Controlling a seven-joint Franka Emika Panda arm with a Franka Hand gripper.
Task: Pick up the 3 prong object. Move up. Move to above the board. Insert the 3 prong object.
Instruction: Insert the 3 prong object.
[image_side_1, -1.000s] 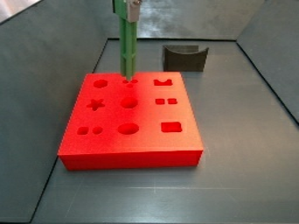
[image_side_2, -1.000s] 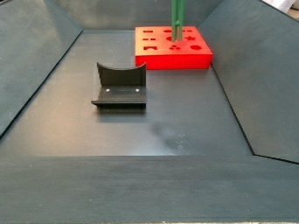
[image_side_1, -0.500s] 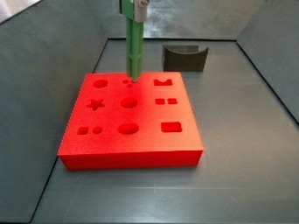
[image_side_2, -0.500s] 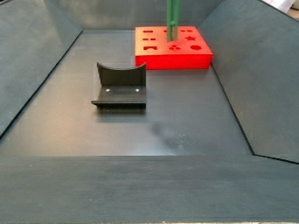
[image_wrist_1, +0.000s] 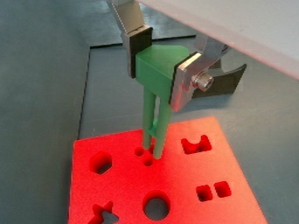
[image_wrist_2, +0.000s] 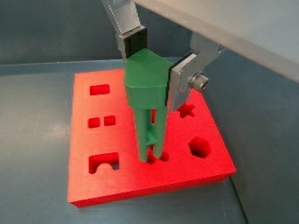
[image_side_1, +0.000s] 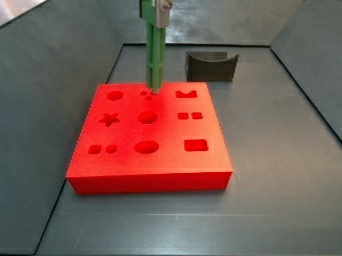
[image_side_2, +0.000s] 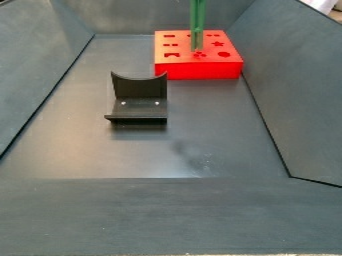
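Two silver fingers (image_wrist_2: 184, 80) of the gripper (image_wrist_2: 159, 68) are clamped on the wide green head of the 3 prong object (image_wrist_2: 147, 109), one plate on each flank; both wrist views show the dark pads pressed against it with no gap. Directly below the claw the piece hangs upright, its thin prongs reaching down towards the board (image_wrist_2: 117, 188). In a wrist view the prong tips (image_wrist_1: 149, 156) sit at the cluster of three small holes in the board's top face, and they are still above the board, beside the holes and not in them. Farther down and out from the claw, the other cutouts lie open: circles, a star, paired squares, a notched slot, none of them touched. In a side view the green rod (image_side_1: 154, 60) stands vertical over the far row of the board (image_side_1: 147, 175), with the claw at the frame's upper edge. Beyond the board, well apart from the claw, a dark grey U-shaped block (image_side_1: 211, 66) rests on the grey floor. Judgement: the insertion step is in hand. The next move calls for a small sideways shift to line the prongs up with the holes, then a straight, slow descent with the rod kept plumb, then a release only once the head is seated; any tilt risks jamming the prongs.
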